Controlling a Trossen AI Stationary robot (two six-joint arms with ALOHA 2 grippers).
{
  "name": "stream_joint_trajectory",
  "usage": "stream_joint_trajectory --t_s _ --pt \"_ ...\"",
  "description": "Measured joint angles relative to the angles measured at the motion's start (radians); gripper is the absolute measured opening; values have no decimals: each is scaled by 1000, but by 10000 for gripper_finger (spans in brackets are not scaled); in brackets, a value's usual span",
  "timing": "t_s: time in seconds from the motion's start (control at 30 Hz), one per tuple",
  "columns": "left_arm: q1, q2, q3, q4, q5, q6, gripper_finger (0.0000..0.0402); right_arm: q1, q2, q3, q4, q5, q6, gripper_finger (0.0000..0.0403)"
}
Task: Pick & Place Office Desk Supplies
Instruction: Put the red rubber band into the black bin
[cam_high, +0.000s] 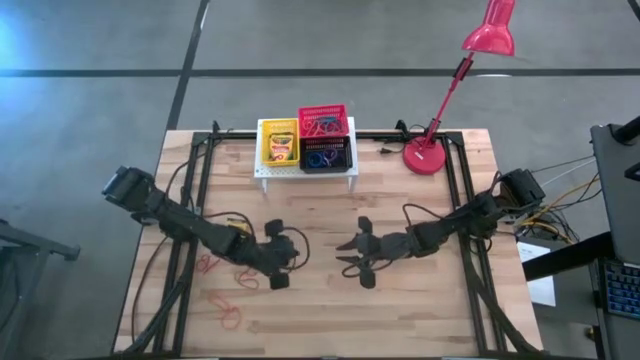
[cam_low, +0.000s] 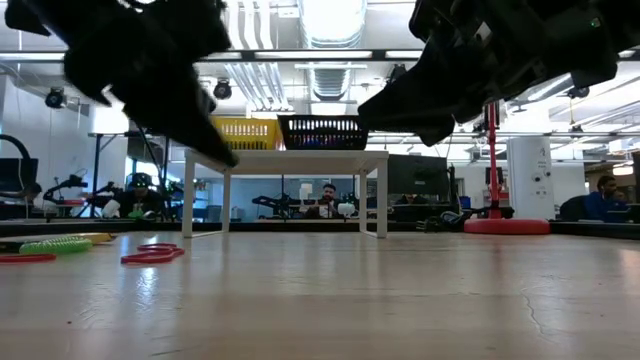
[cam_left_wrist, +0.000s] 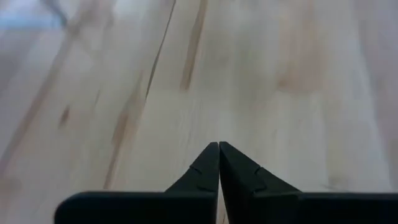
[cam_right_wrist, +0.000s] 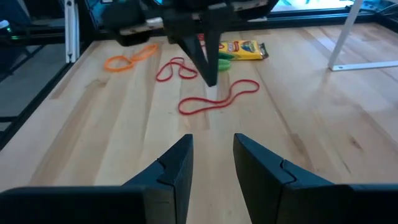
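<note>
The left gripper (cam_left_wrist: 219, 149) hangs low over bare wood near the table's (cam_high: 420, 310) middle, its fingers (cam_left_wrist: 205, 171) pressed together with nothing between them. Facing it, just to the right, the right gripper (cam_right_wrist: 213, 144) hovers with its fingers (cam_right_wrist: 180, 162) apart and empty.

In the right wrist view a red loop (cam_right_wrist: 217, 99) lies flat on the wood directly below the left gripper's tip (whether the tip touches it cannot be told). Just past it lie a second red loop (cam_right_wrist: 176, 70), an orange loop (cam_right_wrist: 129, 57) and a crayon box (cam_right_wrist: 241, 48) lying flat with something green beside it. From above, more red loops (cam_high: 226, 309) show on the table's left front part, partly under the left arm.

Toward the table's far edge stands the white stand (cam_high: 305, 172). On it sit a yellow basket (cam_high: 279, 146) holding a crayon box, a red basket (cam_high: 323, 122) with loops inside, and a black basket (cam_high: 327, 156) with blue loops. The red lamp (cam_high: 428, 155) stands right of the stand, its base on the table.
</note>
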Motion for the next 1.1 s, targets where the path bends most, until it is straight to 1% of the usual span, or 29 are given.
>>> stream_joint_trajectory --t_s 0.1,0.2,0.33,0.4,0.47,0.53,0.6,0.7,0.93,0.97,1.1 --pt "0 -1 -3 -110 5 -73 43 0 0 0 0 -2 -1 111" --pt "3 -1 -43 -129 15 -156 85 0 0 0 0 -2 -2 111" --pt "15 -1 -109 -105 14 -218 145 0 0 0 0 -2 -2 112" --pt "22 -1 -146 -95 10 -252 168 1 0 0 -1 -2 -3 111" --pt "29 -1 -183 -50 12 -267 183 0 0 0 -1 -2 -3 111" --pt "35 -1 -227 11 18 -269 186 0 0 0 -1 -2 -6 111" --pt "35 -4 -270 101 21 -253 176 0 0 0 -1 -2 -7 111" --pt "35 -6 -332 221 22 -219 142 0 0 0 -1 -2 -7 111" --pt "35 -6 -406 342 25 -173 19 1 0 0 -1 -2 -7 111" --pt "35 -6 -408 351 25 -161 11 1 0 0 -2 -2 -7 111" --pt "36 -2 -405 406 26 -109 7 1 0 0 -1 -2 -7 111"
